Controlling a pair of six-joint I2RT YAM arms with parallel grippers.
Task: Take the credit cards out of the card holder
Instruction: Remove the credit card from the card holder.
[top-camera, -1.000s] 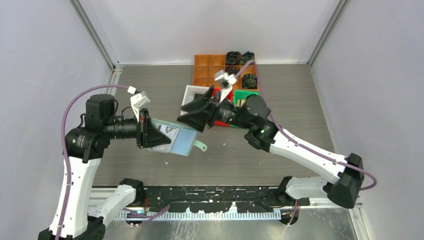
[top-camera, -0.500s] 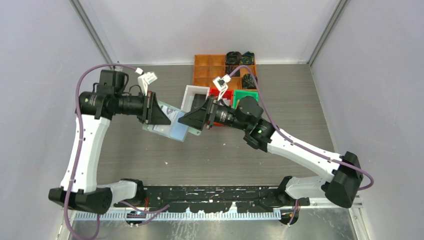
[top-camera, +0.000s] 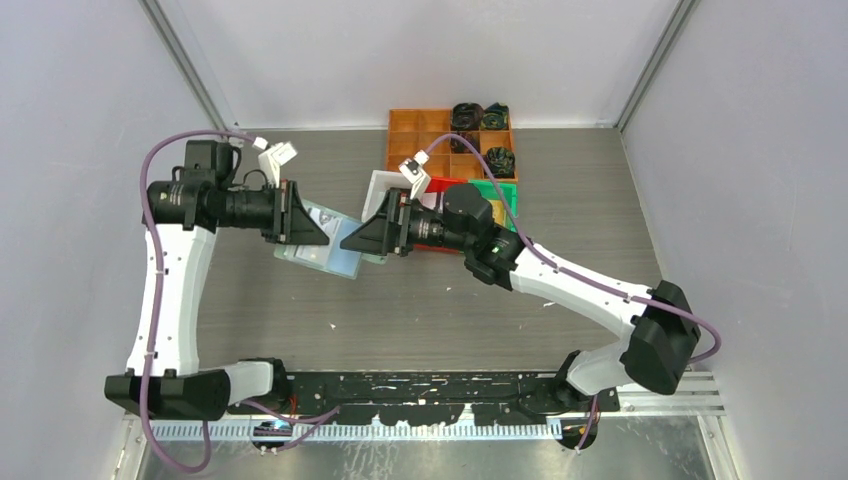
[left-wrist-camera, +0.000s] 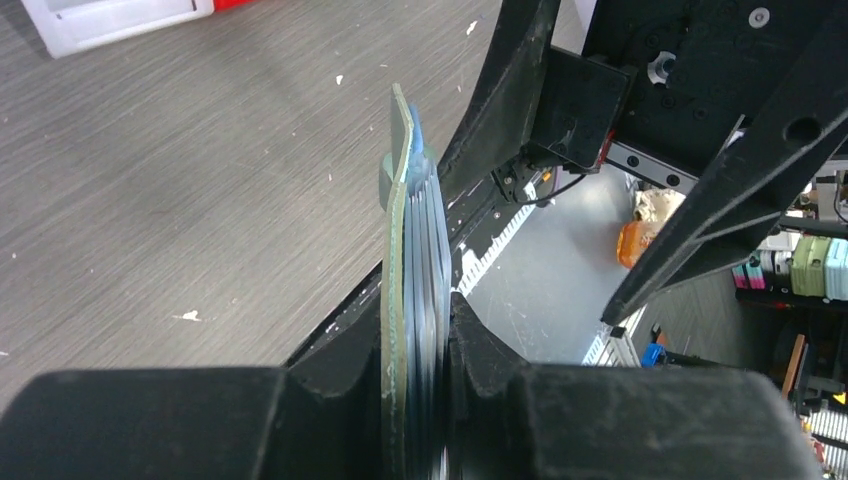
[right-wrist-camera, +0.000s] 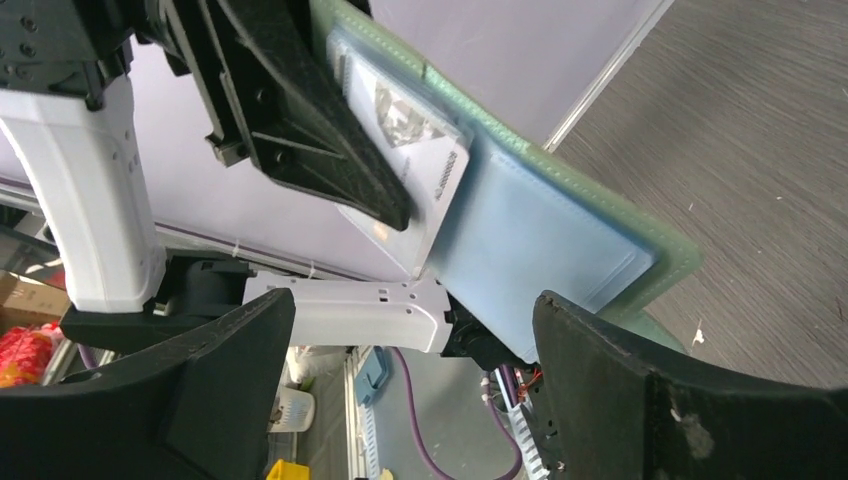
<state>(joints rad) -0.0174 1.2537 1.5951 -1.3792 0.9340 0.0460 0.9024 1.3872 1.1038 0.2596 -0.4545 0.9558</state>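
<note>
**Top view:** left gripper (top-camera: 312, 228) holds the card holder (top-camera: 336, 262) up off the worktop (top-camera: 450, 310), left of centre. Right gripper (top-camera: 360, 239) sits at the holder's 3 o'clock, nose to nose with the left one, tips just beside the holder. White bin (top-camera: 381, 184) and orange compartment tray (top-camera: 415, 140) lie at about 1 o'clock from the holder. I can't tell from here what the white bin holds.

**Left wrist:** holder seen edge-on, running up to 12 o'clock. Left jaws are pinching its near end, green cover and bluish pocket leaves stacked between the pads. The grip looks firm.

**Right wrist:** right jaws are spread wide with nothing between them, and the open holder faces the camera. A silvery-white card (right-wrist-camera: 405, 165) lies on its 10 o'clock half. The left arm's finger (right-wrist-camera: 300, 130) covers the card's 9 o'clock side. The half toward 4 o'clock is a bluish pocket, and I can't tell whether it holds a card.

**Step, my read:** lined up to pull a card, no grasp yet.

**Next move needs:**
- Bring the right jaws over the card's free edge.
- Pinch the card only, not pocket film or cover.
- Pull along the pocket mouth while the left clamps.

Risk: the left finger is pinning the card.
</note>
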